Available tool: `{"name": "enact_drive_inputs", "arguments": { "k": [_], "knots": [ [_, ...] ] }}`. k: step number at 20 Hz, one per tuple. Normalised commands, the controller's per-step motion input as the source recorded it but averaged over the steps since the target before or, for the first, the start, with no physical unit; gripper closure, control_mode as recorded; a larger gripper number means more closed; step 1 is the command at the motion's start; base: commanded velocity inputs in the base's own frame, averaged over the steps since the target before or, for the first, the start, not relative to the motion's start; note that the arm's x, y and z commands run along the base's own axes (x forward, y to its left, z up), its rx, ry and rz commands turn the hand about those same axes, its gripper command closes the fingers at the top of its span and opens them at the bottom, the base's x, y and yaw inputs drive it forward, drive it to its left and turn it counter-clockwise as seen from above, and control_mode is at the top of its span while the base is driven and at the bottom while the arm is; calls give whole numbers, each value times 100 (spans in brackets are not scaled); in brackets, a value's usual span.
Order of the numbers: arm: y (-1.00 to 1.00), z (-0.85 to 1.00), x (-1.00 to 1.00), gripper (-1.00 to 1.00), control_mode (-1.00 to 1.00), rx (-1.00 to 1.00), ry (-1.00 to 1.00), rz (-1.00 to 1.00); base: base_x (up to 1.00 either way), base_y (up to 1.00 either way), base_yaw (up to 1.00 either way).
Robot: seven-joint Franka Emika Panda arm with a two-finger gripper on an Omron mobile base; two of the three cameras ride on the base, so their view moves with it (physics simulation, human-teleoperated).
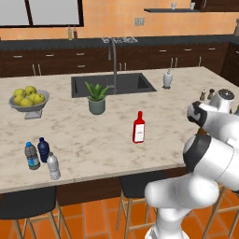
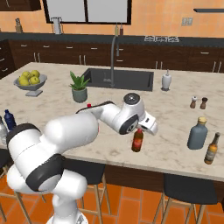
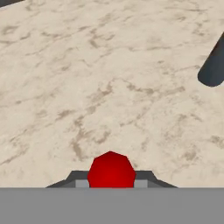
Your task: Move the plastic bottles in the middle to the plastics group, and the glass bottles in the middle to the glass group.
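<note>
Your gripper is closed on the neck of the slim dark brown bottle. In the hand view its red cap sits between the two finger tips at 6 o'clock. In the right base view the bottle hangs upright beneath the hand, close to the near edge of the marble counter. Whether its base touches the stone or rides just above it, you cannot tell.

Treat this bottle as glass: stiff, smooth, probably slippery, and breakable if it drops or knocks something. It looks small and light. A hold high on the neck, just under the cap, lets the body swing, so carry it slowly and upright.

From the bottle, at 3 o'clock in the right base view, stands the grey-blue glass bottle with a narrow neck. Just beside that, further toward 3 o'clock, stands another brown bottle. Set yours down near them with a gap between.

Behind them, toward 1 o'clock, stand the salt and pepper shakers.

In the left base view the red bottle with a white label stands mid-counter. At 8 o'clock from it, well apart, stand the blue-labelled clear bottle, the dark navy bottle and the small clear plastic bottle.
</note>
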Motion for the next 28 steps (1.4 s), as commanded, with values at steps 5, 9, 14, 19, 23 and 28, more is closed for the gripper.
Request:
{"name": "enact_drive_inputs", "arguments": {
  "k": [5, 9, 14, 19, 23, 28],
  "knots": [
    [-92, 0, -1, 100, -100, 0, 2, -17, 0, 0, 0],
    [-71, 0, -25, 100, -100, -1, -8, -1, 0, 0, 0],
    [-46, 0, -29, 100, -100, -12, -8, 0, 0, 0, 0],
    [-28, -2, -6, 100, -100, -11, -1, -5, 0, 0, 0],
    [-28, -4, 0, 100, -100, -6, 0, -10, 0, 0, 0],
    [-23, 0, 2, 100, -100, 0, 0, 0, 0, 0, 0]
  ]
}}
